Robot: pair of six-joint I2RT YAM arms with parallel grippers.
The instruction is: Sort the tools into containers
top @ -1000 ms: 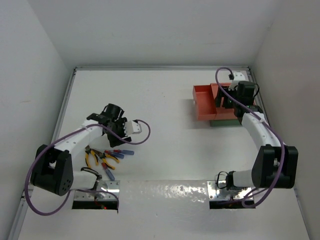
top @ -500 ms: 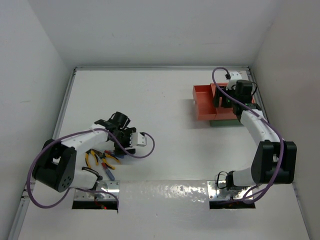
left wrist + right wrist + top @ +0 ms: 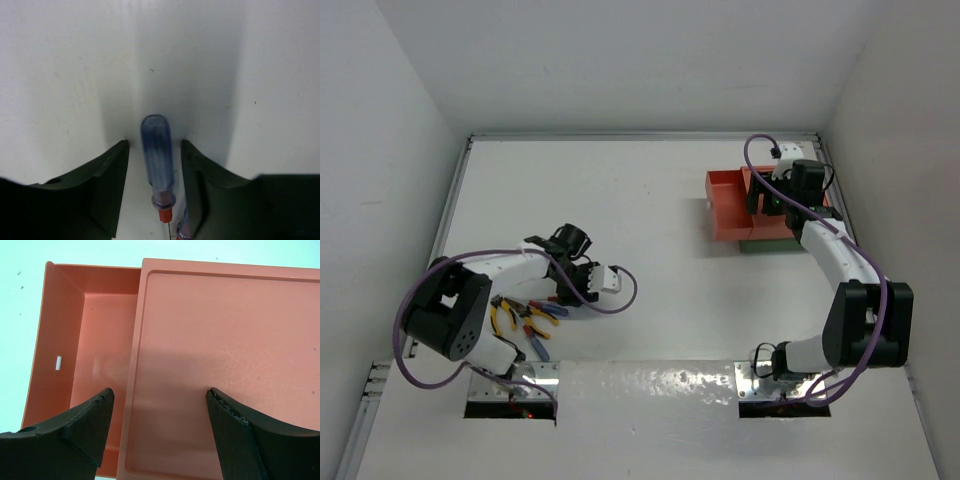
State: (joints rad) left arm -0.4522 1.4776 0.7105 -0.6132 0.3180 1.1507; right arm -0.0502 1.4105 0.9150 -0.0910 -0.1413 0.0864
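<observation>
My left gripper (image 3: 569,291) is open and low at the right edge of the tool pile. In the left wrist view, my left gripper (image 3: 154,150) straddles a blue-handled screwdriver (image 3: 158,157) that lies on the table, with a gap on each side. A second blue handle (image 3: 182,228) shows by the right finger. Pliers with yellow handles (image 3: 504,317) and more screwdrivers (image 3: 542,310) lie to the left. My right gripper (image 3: 772,200) is open and empty above the orange-red tray (image 3: 725,205). In the right wrist view, my right gripper (image 3: 160,402) sits over the edge of the flat, rimmed top beside the tray's open part.
The dark green tray (image 3: 770,244) sits under the orange-red one at the back right, near the right wall. The left gripper's cable (image 3: 620,300) loops over the table beside the tools. A small white mark (image 3: 58,362) shows on the orange tray's left wall.
My left gripper has swung toward the near side and come down over the blue-handled screwdriver at the pile's right edge. My right gripper has shifted slightly over the orange tray, then held still.
</observation>
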